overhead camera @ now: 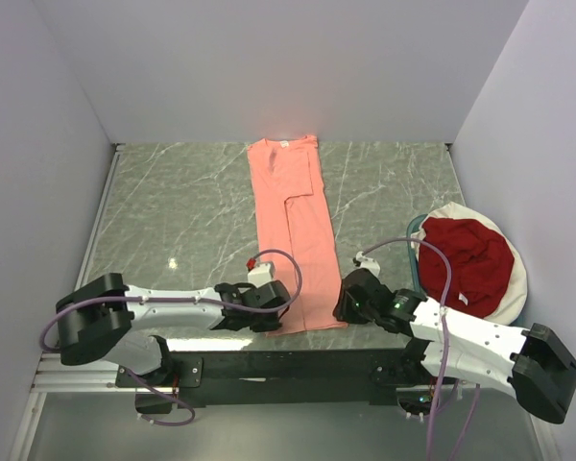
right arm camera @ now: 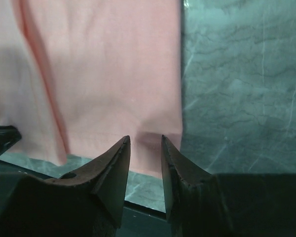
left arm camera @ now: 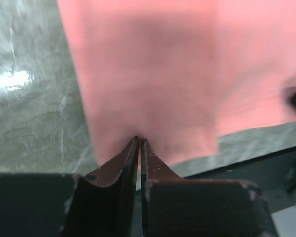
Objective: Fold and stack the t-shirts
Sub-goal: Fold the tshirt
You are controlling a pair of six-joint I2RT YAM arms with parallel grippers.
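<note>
The salmon-pink t-shirt (overhead camera: 293, 221) lies on the table as a long narrow strip, its white neck label (overhead camera: 281, 143) at the far end. My left gripper (overhead camera: 283, 307) is at the near left corner of its hem. In the left wrist view the jaws (left arm camera: 139, 140) are pressed together just above the edge of the pink cloth (left arm camera: 177, 74). My right gripper (overhead camera: 341, 305) is at the near right corner. Its jaws (right arm camera: 145, 140) stand apart astride the hem of the pink cloth (right arm camera: 113, 74). The dark red t-shirt (overhead camera: 466, 259) lies bunched in the basket.
The white-rimmed round basket (overhead camera: 519, 279) stands on the right, beside my right arm. The marbled grey table (overhead camera: 173, 211) is walled on three sides. A black rail (overhead camera: 288, 365) runs along the near edge.
</note>
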